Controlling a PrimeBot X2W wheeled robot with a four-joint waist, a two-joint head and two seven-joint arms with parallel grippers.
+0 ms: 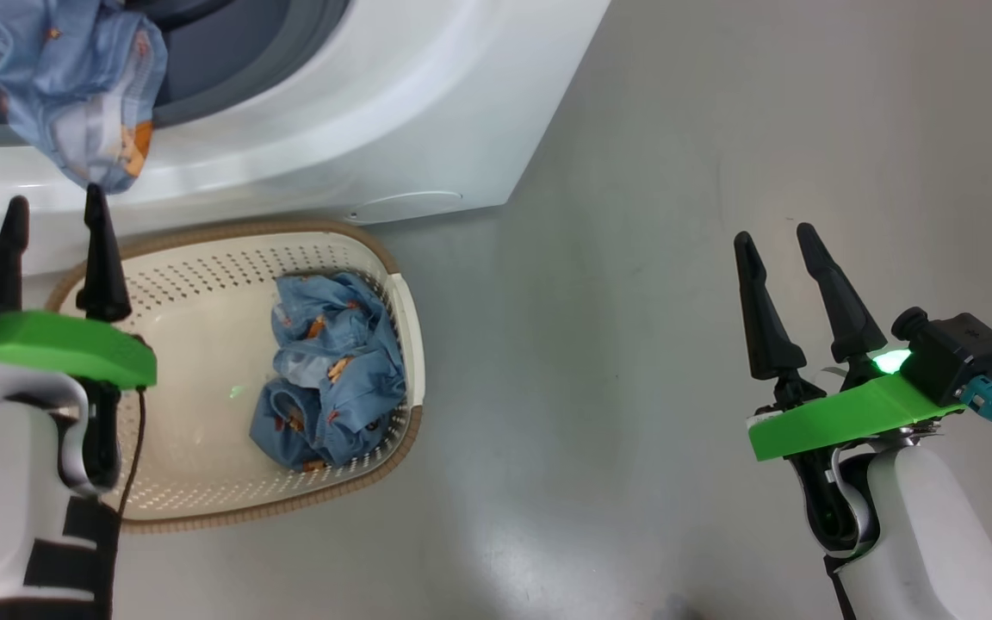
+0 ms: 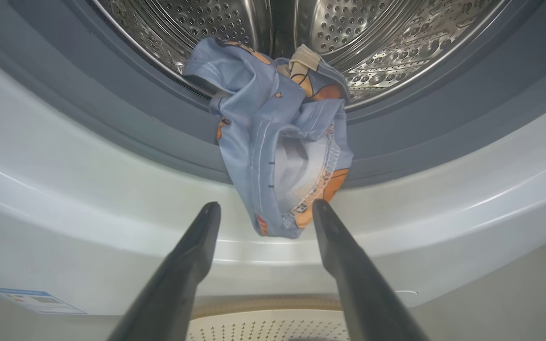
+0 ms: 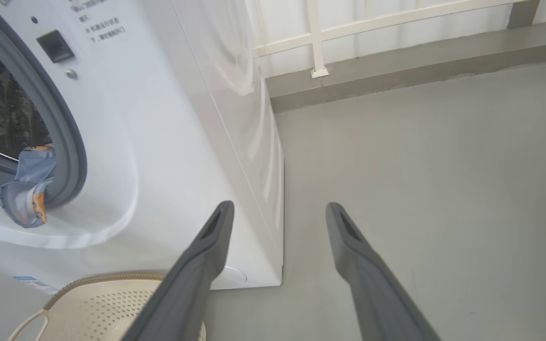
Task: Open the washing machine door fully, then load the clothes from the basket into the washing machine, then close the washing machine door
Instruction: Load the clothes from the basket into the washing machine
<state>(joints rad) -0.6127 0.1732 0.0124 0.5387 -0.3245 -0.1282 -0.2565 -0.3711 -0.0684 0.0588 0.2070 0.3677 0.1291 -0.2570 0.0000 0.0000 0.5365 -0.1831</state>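
The white washing machine (image 1: 427,112) stands open, its door out of view. One light blue garment (image 2: 277,142) hangs half out of the drum over the grey gasket (image 2: 396,142), also seen as a garment (image 1: 83,86) at the head view's top left and a garment (image 3: 26,189) in the right wrist view. My left gripper (image 1: 55,211) is open just below its hanging end, holding nothing; the left gripper (image 2: 266,208) fingertips flank the cloth's lower tip. More clothes (image 1: 332,370) lie in the cream basket (image 1: 203,482) before the machine. My right gripper (image 1: 776,237) is open and empty over the floor.
Grey floor (image 1: 634,387) stretches to the right of the machine and basket. A low grey kerb with a white railing (image 3: 320,38) runs behind. The basket rim (image 3: 107,279) sits close against the machine's front. A blue label (image 2: 36,298) marks the lower front panel.
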